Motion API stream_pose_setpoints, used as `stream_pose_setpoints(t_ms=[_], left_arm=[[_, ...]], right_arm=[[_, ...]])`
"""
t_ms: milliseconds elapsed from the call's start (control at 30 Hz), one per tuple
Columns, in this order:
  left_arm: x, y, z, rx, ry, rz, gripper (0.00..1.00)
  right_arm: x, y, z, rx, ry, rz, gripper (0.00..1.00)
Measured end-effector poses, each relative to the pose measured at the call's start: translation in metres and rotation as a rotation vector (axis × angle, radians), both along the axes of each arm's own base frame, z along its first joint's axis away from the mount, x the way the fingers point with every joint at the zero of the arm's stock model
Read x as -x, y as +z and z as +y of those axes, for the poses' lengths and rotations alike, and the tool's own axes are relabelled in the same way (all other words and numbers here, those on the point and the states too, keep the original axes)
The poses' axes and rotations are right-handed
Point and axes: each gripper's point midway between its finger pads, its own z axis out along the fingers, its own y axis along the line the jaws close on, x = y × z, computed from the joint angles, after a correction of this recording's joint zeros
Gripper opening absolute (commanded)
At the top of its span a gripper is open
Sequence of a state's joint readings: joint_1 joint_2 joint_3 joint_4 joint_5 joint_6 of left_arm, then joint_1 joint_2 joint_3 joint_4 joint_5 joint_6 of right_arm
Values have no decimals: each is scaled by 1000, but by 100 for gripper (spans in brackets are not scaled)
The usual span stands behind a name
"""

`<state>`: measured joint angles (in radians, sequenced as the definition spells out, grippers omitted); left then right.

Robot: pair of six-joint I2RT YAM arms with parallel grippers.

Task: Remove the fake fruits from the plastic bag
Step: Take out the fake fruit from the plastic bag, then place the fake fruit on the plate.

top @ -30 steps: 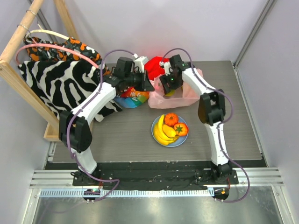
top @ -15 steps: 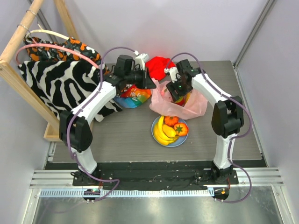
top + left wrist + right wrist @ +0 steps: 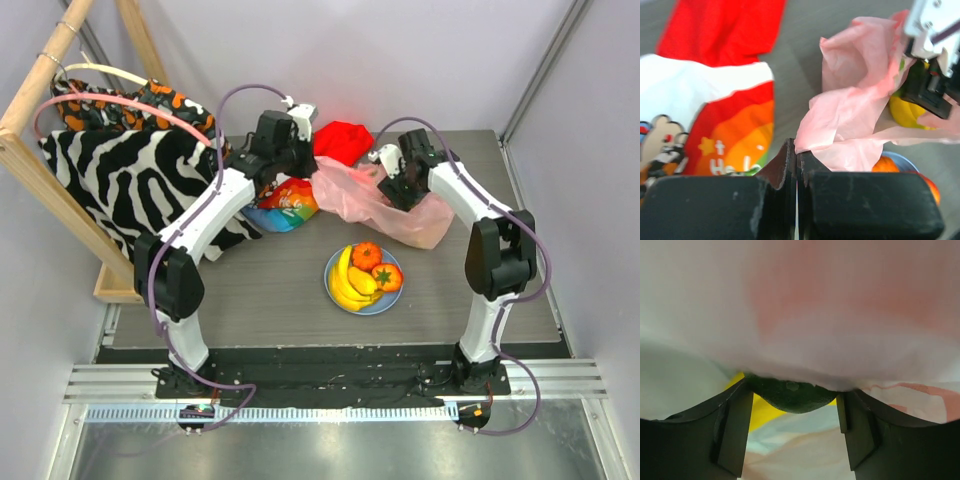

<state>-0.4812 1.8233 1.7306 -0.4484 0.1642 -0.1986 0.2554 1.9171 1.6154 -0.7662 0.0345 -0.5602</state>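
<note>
From above, we see the plastic bag (image 3: 372,200) by the table's (image 3: 250,290) far edge, behind the plate (image 3: 395,298) of fake fruits (image 3: 362,272).

Left wrist: our left gripper (image 3: 796,157) pinches the bag's edge.

Right wrist: our right gripper (image 3: 792,405) clasps a green fruit (image 3: 790,395) under the bag's film.

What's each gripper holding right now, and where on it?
Left gripper pinches the plastic bag by a bunched fold of its film. Right gripper, inside the bag, clamps the green round fruit by its sides.

Plastic bag (image 3: 800,315) film hangs across the right fingers (image 3: 732,432), covering the green fruit (image 3: 790,396).
</note>
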Motion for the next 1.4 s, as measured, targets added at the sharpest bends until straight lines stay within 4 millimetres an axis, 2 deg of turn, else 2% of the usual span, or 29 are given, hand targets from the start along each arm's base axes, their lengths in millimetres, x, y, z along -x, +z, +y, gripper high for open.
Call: stream_pose_setpoints(t_ms=[133, 267, 400, 500, 633, 733, 933, 1033, 1167, 1300, 1400], left_arm=[[-18, 18, 19, -35, 80, -67, 0], [-32, 32, 35, -50, 143, -114, 0], [-29, 33, 30, -44, 110, -116, 0], [-23, 30, 20, -22, 65, -99, 0], [-14, 23, 6, -11, 35, -74, 0], [-10, 19, -5, -8, 17, -66, 0], [-17, 11, -13, -2, 16, -49, 0], [-20, 8, -16, 8, 15, -39, 0], [-20, 9, -18, 17, 7, -36, 0], [-19, 9, -19, 19, 3, -34, 0], [-18, 7, -19, 19, -2, -30, 0]], right_arm=[[-11, -2, -29, 51, -17, -20, 43], [-40, 1, -48, 76, -32, -55, 41], [-79, 4, -38, 24, 11, -78, 40], [-80, 11, -17, -96, 84, -36, 40], [-50, 41, 19, -301, 205, 57, 40], [-15, 66, 45, -428, 275, 127, 41], [40, 122, 79, -537, 434, 123, 41], [69, 139, 92, -540, 518, 106, 41], [117, 137, 117, -500, 655, 141, 40], [165, 103, 140, -430, 776, 267, 39], [184, 72, 140, -363, 792, 373, 38]])
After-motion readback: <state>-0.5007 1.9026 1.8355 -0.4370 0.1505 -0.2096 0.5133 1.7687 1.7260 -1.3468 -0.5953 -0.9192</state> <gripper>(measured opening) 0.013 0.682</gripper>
